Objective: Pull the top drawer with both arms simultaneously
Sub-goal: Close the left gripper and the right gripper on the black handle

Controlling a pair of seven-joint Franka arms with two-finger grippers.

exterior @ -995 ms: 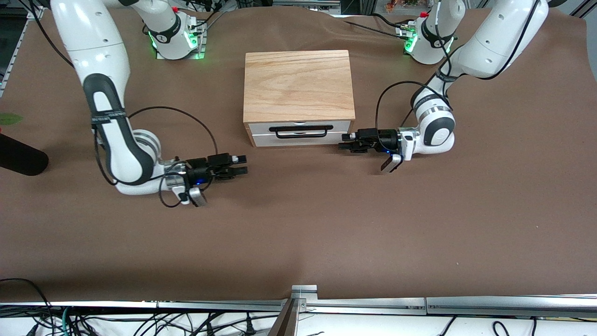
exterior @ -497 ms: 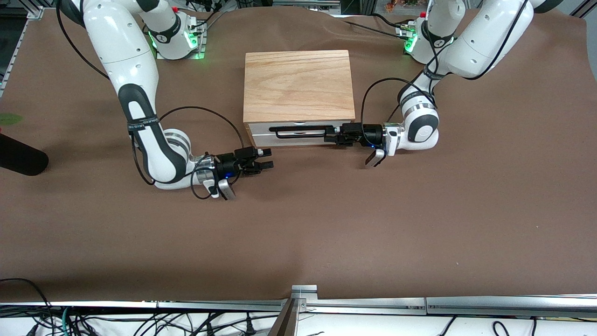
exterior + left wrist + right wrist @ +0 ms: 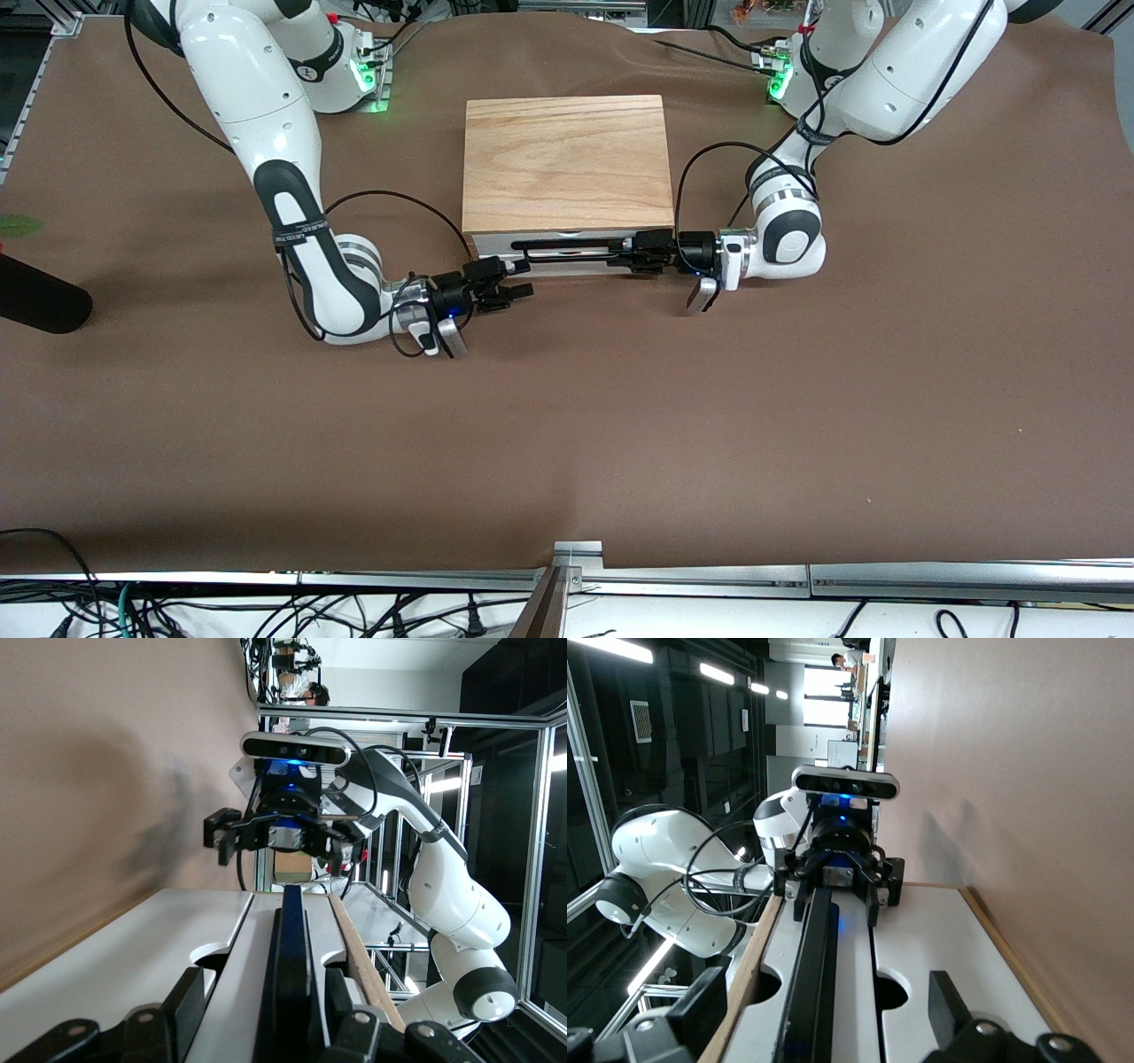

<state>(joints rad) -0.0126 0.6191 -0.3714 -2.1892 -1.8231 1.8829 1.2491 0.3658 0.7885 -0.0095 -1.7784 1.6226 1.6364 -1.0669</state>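
Note:
The top drawer (image 3: 489, 243) sits shut under the light oak cabinet (image 3: 567, 159), with its white front flush. Its long black bar handle (image 3: 567, 241) runs across the front. My left gripper (image 3: 622, 253) is open at the handle's end toward the left arm, one finger on each side of the bar (image 3: 292, 966); it also shows in the left wrist view (image 3: 266, 1003). My right gripper (image 3: 521, 278) is open at the other end, with the bar (image 3: 815, 992) between its wide-spread fingers (image 3: 710, 999). Each wrist view shows the other gripper along the bar.
The cabinet stands mid-table on a brown covering (image 3: 567, 425). A second white panel (image 3: 168, 943) lies below the top drawer. A black cylinder (image 3: 35, 306) lies at the right arm's end of the table. A metal rail (image 3: 576, 554) runs along the near edge.
Both grippers have moved in toward the drawer front from the two ends of the table and now sit at the handle's ends. The drawer has not moved.

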